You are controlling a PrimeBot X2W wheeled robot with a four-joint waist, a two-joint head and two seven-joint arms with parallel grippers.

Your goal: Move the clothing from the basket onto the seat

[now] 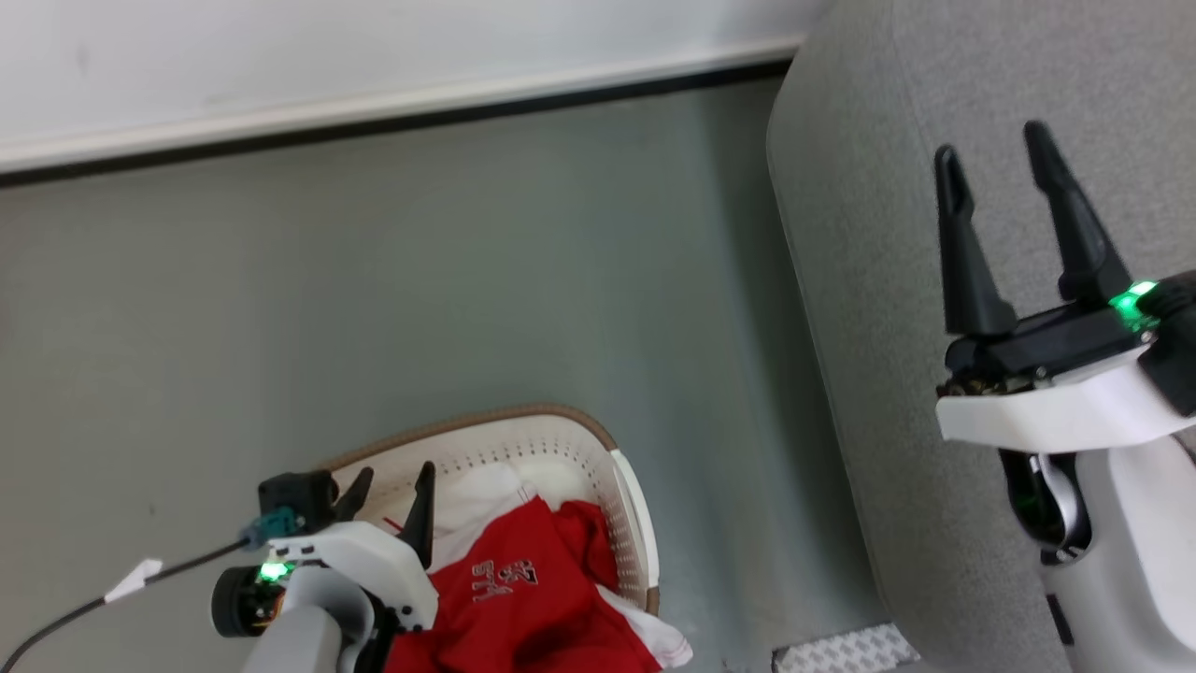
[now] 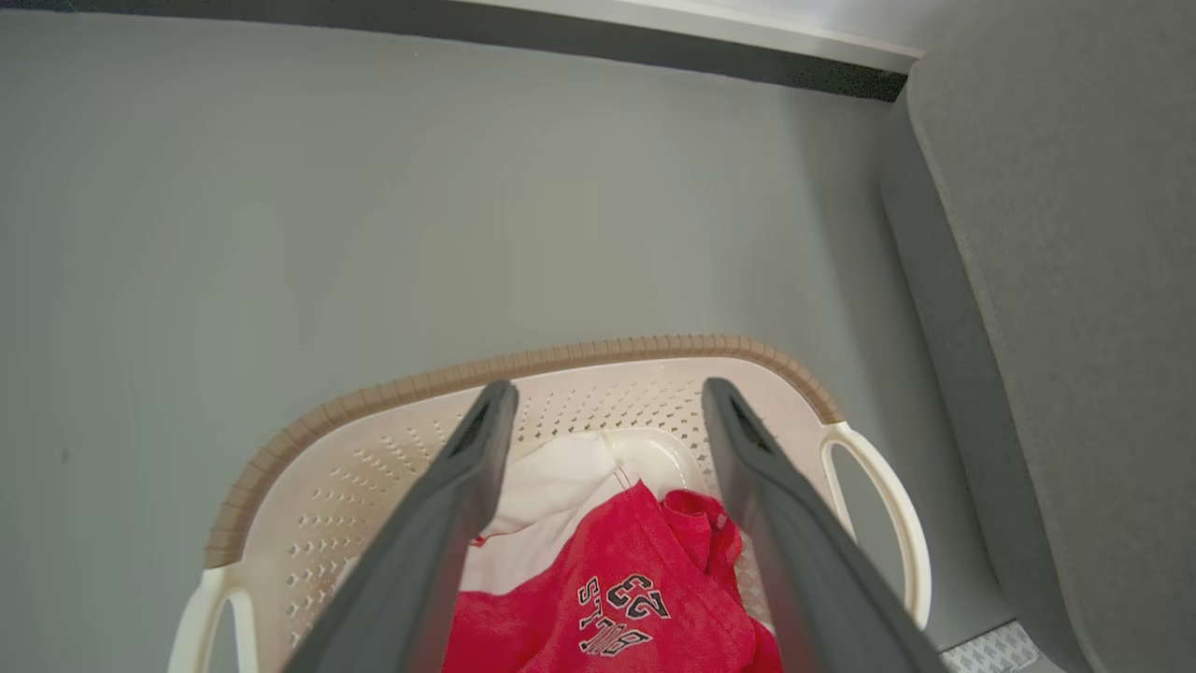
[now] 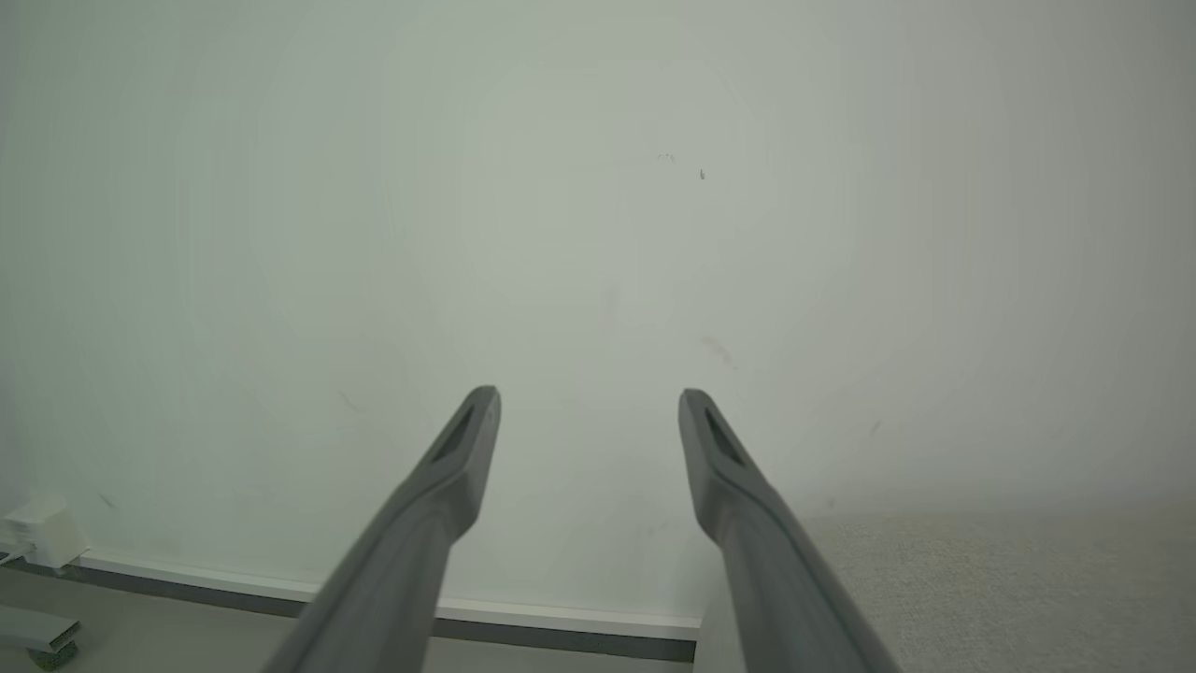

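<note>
Barely begun, by the look of it: at near left, a red shirt [image 1: 533,598] and white cloth [image 1: 486,491] heaped in the basket [image 1: 486,419], none on the seat [image 1: 878,280] as far as seen (so every piece left to carry). Over the basket's left side, left claw [image 1: 397,472] spread wide and empty, shirt just below and right of it, seemingly untouched. Farther right, right claw [image 1: 990,142] also wide, empty, raised over the seat, well apart from the clothes.

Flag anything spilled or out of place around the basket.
A white cloth droops over the right rim of the basket, beside the red shirt, instead of lying inside. Nothing else stands out.
</note>
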